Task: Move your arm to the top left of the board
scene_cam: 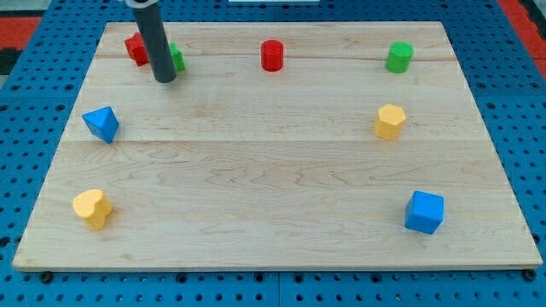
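My tip rests on the wooden board near its top left corner. The dark rod rises from it toward the view's top. A red block sits just left of the rod, partly hidden by it. A green block sits just right of the rod, also partly hidden. The tip is a little below both blocks, between them.
A red cylinder stands at top centre. A green cylinder stands at top right. A yellow block is at the right, a blue cube at bottom right. A blue block is at the left, a yellow heart-shaped block at bottom left.
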Robot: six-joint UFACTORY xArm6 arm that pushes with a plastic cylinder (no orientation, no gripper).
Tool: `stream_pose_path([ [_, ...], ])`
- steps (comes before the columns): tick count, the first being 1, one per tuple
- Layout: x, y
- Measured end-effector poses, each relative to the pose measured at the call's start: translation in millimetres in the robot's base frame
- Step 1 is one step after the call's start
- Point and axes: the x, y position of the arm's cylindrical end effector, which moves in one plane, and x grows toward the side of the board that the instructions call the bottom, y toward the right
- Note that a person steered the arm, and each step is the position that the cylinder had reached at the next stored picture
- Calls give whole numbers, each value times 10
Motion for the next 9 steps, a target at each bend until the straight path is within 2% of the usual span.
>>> stream_pose_path([
  [1, -254, 162],
  [2, -8, 195],
  [3, 401, -475],
  [4, 368, -994],
  [7, 345, -1099],
  [8, 253, -1447],
  [9, -42, -1276],
])
